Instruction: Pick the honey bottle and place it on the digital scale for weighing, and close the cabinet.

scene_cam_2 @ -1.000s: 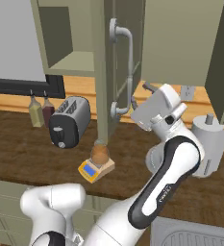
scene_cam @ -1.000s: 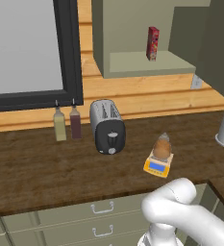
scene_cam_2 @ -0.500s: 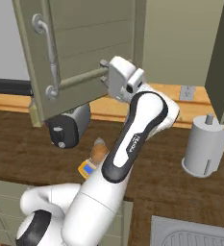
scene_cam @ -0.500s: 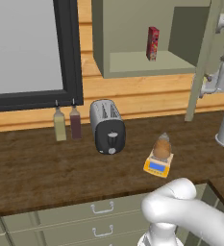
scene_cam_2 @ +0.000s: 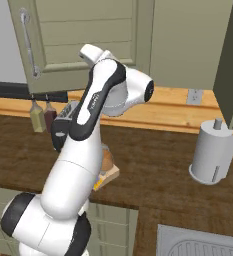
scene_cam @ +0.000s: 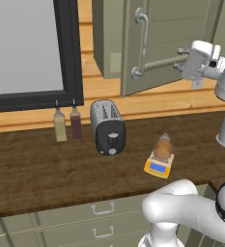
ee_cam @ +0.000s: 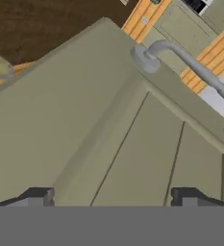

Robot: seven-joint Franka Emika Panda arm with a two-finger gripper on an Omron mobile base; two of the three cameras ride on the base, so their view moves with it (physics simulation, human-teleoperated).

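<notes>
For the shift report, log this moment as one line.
stage: closing cabinet | honey bottle: on digital scale | cabinet: door partly open | gripper: open, against door panel, beside bar handle

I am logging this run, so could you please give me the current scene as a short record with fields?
honey bottle: stands upright on the digital scale
cabinet: door partly swung in, not yet shut; bar handle toward the window side
gripper: fingers spread, tips close against the door's outer panel, holding nothing
toaster: on the counter, left of the scale
two slim bottles: side by side below the window
paper towel roll: upright at the counter's right end
</notes>
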